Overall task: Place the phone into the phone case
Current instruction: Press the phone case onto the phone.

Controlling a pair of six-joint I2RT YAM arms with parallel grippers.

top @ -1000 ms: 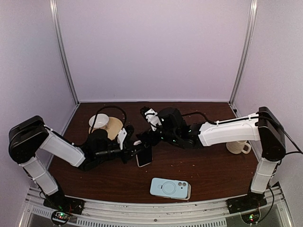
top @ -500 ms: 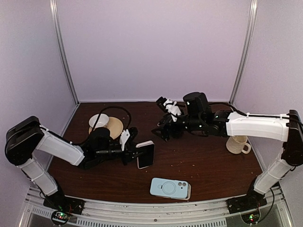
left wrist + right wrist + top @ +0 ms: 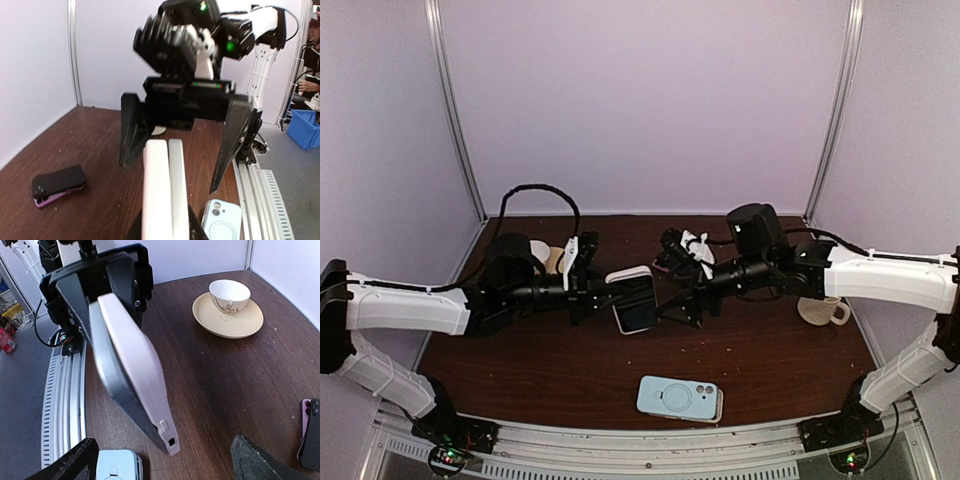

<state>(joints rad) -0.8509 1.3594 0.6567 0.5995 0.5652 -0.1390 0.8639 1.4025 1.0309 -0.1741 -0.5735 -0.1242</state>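
My left gripper is shut on a dark phone paired with a pale pink case, and holds them edge-up above the table's middle. In the left wrist view the case and the phone stand side by side. My right gripper is open and faces the phone's free end. Its fingers stand on either side of that end without touching it. In its own view only the fingertips show at the bottom.
A light blue phone case lies flat near the front edge. A black phone in a purple case lies on the table. A cup on a tan saucer stands at the back left. A cream mug stands at the right.
My left arm has lifted the phone and case higher above the table. My right gripper pulled back, then swung round to face the phone's end.
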